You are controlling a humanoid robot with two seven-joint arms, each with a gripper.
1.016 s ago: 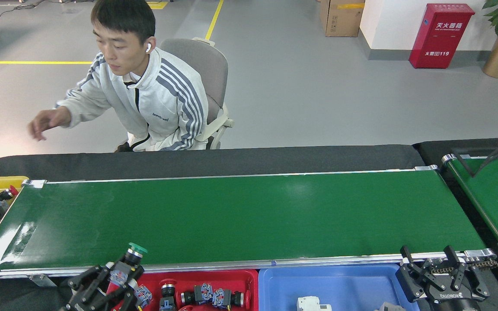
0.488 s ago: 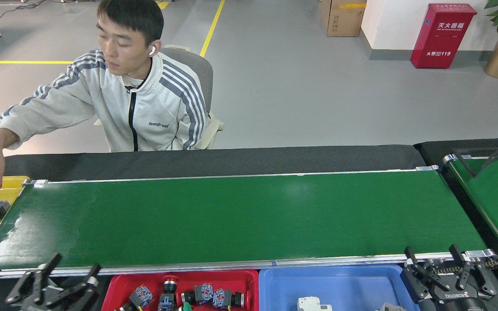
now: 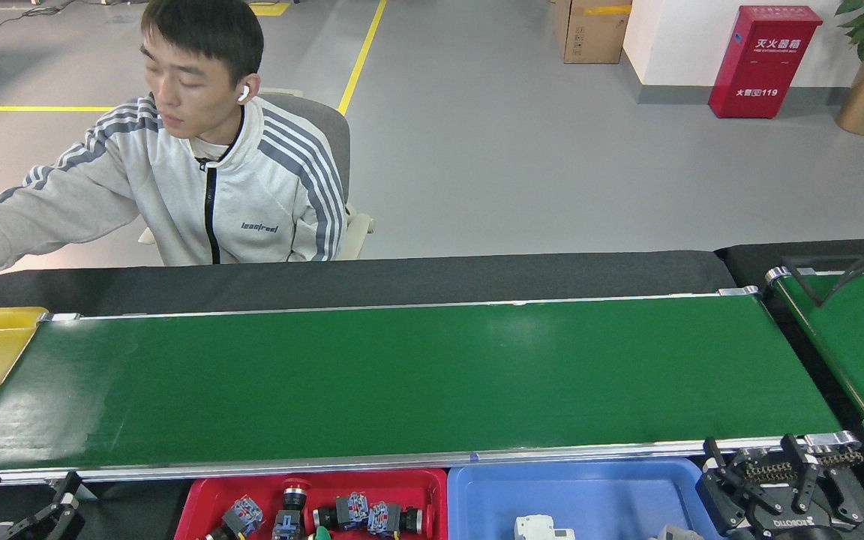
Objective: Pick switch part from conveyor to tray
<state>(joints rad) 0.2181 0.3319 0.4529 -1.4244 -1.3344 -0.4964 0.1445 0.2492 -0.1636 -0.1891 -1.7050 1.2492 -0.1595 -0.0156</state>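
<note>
Single head view, high, facing forward-down, conveyor (image 3: 402, 375) close

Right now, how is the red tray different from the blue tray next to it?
The red tray holds a row of switch parts with dark bodies and blue-grey blocks; the blue tray holds a white part and is mostly bare. The red tray sits left, the blue tray right. Both sit side by side against the near rail of the conveyor.

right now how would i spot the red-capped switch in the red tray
Find the long green conveyor; the red tray sits against its near rail, left of the blue tray. The red-capped switch stands at its far edge, the only part there with a red cap.
</note>
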